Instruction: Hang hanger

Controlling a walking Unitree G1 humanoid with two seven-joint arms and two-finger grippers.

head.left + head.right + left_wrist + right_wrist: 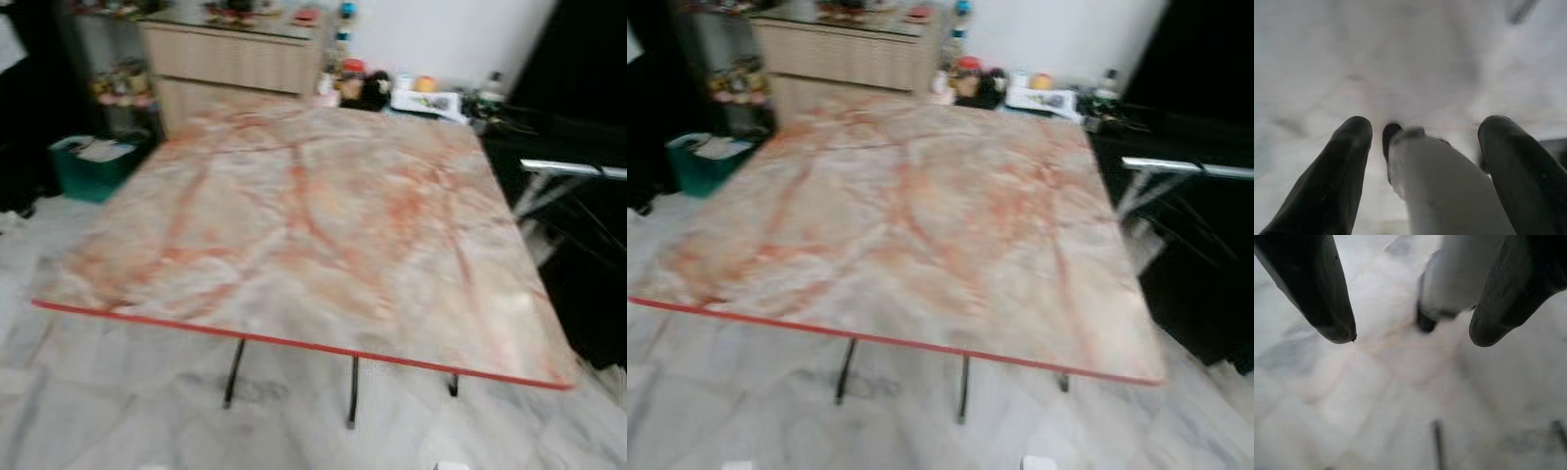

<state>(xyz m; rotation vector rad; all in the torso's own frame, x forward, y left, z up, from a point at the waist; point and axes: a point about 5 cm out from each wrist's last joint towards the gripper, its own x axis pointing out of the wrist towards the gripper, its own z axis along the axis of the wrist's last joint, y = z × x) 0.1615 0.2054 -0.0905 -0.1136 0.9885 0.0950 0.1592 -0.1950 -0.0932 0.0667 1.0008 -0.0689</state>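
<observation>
Walking and searching — no hanger picked up so far.

The head views are blurred and, as far as I can tell, no hanger lies on the table (pixel 294 225); the next move calls for finding one. Both arms hang down toward the floor (pixel 1376 396), left gripper (pixel 1422 134) and right gripper (pixel 1413 335) with fingers spread apart, holding nothing.
</observation>
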